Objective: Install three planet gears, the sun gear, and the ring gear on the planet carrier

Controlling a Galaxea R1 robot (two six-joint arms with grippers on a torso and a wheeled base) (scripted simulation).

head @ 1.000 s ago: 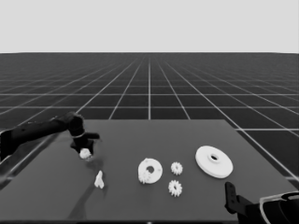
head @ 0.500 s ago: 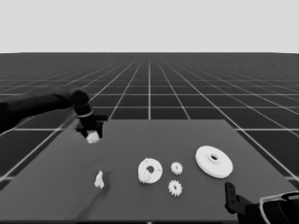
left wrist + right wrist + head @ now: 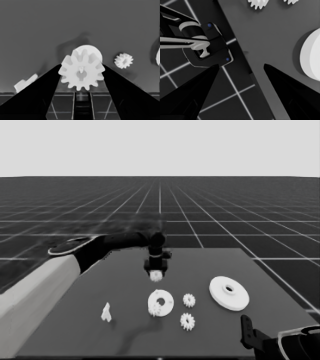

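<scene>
My left gripper (image 3: 156, 270) hangs above the middle of the table (image 3: 125, 330), its fingers (image 3: 37, 100) closed on a gear (image 3: 81, 72) pinched between them and lifted clear of the surface. Just below it, toward the near edge, lies the smaller round part (image 3: 160, 302). Two more gears (image 3: 189, 300) (image 3: 187, 321) lie beside that part on its right, apart from each other. The larger round part (image 3: 229, 293) sits toward the right edge. A thin white piece (image 3: 106, 312) stands toward the left edge. My right gripper (image 3: 240, 67) waits spread and empty at the near right corner.
</scene>
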